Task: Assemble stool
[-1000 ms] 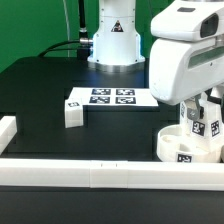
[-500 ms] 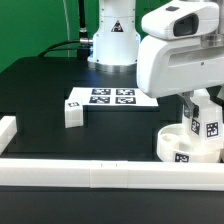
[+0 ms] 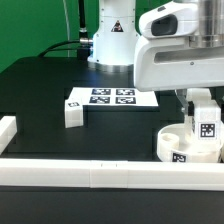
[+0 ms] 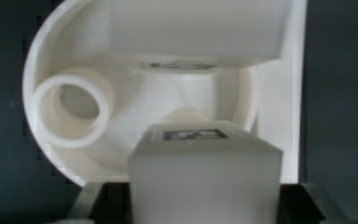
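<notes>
The stool's round white seat (image 3: 178,146) lies at the exterior view's right, by the front rail. A white leg block (image 3: 205,126) with a tag stands upright in the seat, and my gripper (image 3: 202,100) is shut on its upper part. In the wrist view the leg block (image 4: 202,165) fills the foreground between the dark fingers (image 4: 105,203). Beyond it the seat (image 4: 149,60) shows its hollow inside with a round socket (image 4: 69,106). A second leg block (image 3: 73,110) stands loose on the table at the exterior view's left.
The marker board (image 3: 112,97) lies flat mid-table in front of the robot base (image 3: 112,40). A long white rail (image 3: 100,176) runs along the front edge, and a short rail piece (image 3: 7,131) sits at the exterior view's left.
The wrist has turned. The held leg block has turned while upright in the seat. The loose leg block has not moved.
</notes>
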You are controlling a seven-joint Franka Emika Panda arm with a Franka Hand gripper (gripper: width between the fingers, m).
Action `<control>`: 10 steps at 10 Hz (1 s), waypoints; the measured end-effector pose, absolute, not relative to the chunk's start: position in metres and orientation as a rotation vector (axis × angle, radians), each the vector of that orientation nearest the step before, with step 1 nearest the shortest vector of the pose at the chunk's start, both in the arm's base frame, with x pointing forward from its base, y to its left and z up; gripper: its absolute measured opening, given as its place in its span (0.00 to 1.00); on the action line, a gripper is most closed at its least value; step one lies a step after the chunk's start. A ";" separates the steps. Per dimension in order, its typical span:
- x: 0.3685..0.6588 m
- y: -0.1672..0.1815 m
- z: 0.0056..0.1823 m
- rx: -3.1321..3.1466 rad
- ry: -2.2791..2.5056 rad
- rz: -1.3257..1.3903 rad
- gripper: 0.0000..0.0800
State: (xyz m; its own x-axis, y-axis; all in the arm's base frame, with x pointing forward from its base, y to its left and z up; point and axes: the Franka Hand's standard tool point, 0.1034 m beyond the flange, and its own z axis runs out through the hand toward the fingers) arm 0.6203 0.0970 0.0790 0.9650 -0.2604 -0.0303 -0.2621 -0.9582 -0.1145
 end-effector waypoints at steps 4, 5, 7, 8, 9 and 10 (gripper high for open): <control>0.621 0.096 0.079 -2.918 0.780 0.040 0.43; 0.621 0.096 0.079 -2.897 0.852 0.045 0.43; 0.622 0.099 0.079 -2.812 1.069 0.057 0.43; 0.623 0.100 0.079 -2.728 1.212 0.058 0.43; 0.624 0.101 0.079 -2.659 1.332 0.059 0.43; 0.625 0.103 0.079 -2.579 1.458 0.057 0.43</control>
